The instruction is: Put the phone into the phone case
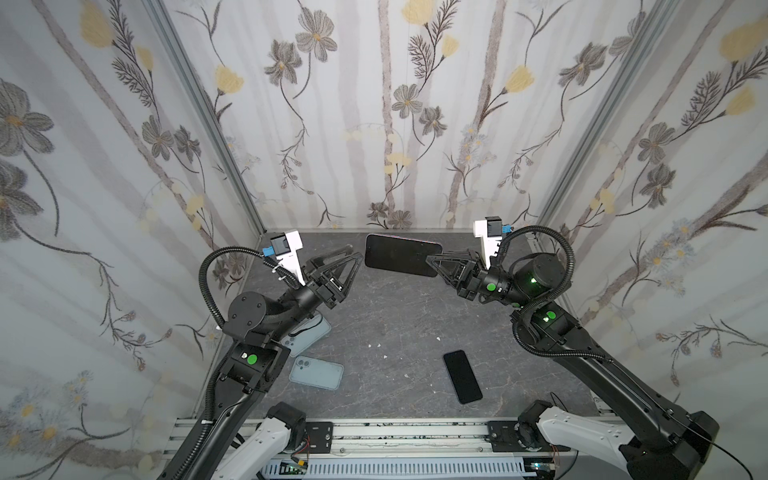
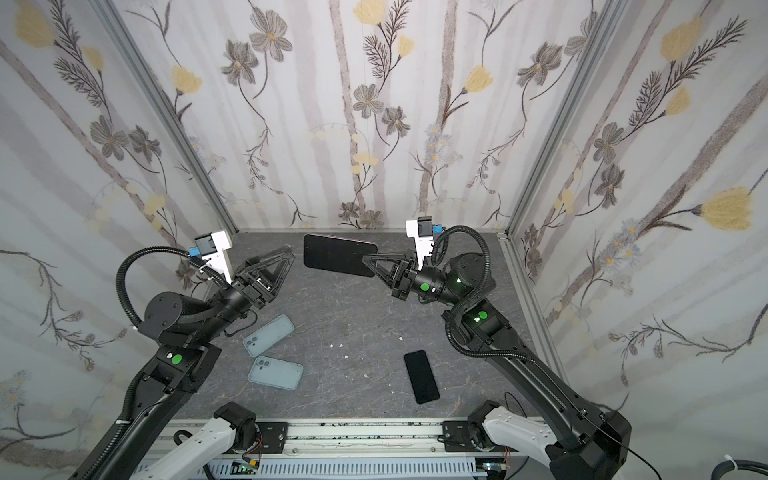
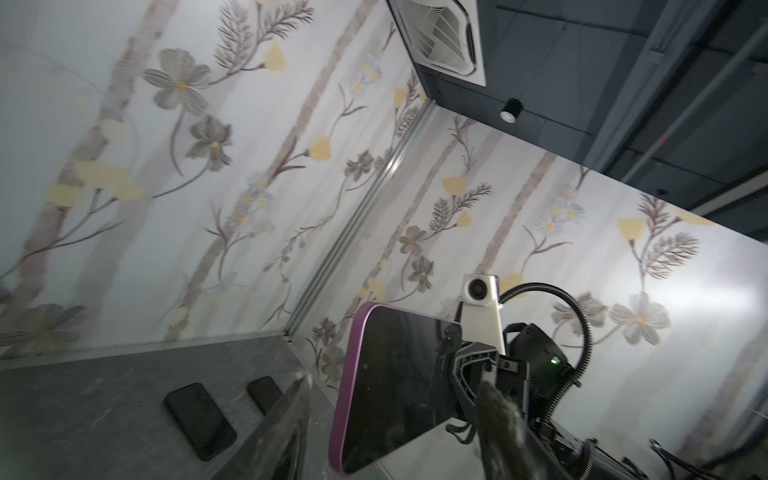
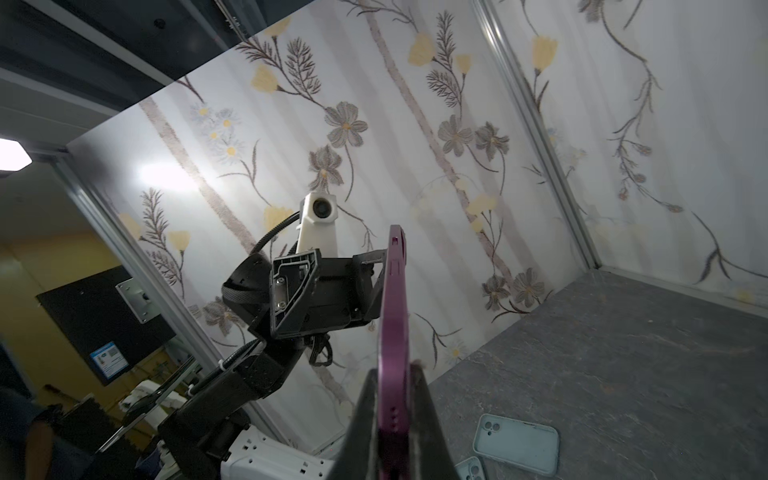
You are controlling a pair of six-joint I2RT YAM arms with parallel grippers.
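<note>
Phone [image 1: 401, 254] aloft over back of table [image 1: 395, 324], near rear wall, long axis left-right, dark screen up in both top views. Pinched at right end by right gripper [image 1: 432, 259], pressed together on screen and back; clear edge-on in right wrist view, purple rim of phone [image 4: 394, 316] between the fingers. Held by one end only, so probably prone to sag or slip if swung fast.

Left gripper [image 1: 353, 254] spread, empty, just beside free left end of phone, no contact visible. Lines up with that end in left wrist view, phone [image 3: 395, 386] framed between the spread fingers. Probably parked there to take or steady it: reads as a handover or regrip stage.

Two pale blue cases flat on front-left of table, well apart from phone: one case [image 1: 318, 372] in the open, other case [image 1: 309, 332] partly under left arm. Camera cutouts visible on both; open side up or down, cannot tell.

Spare phone [image 1: 462, 376], black, flat front-right, touching nothing.

Not yet seated in any case, so early in task. Next, presumably: carry down to the open case, match camera corner to cutout, press in. Main risks: misaligned corner, case sliding on table.
</note>
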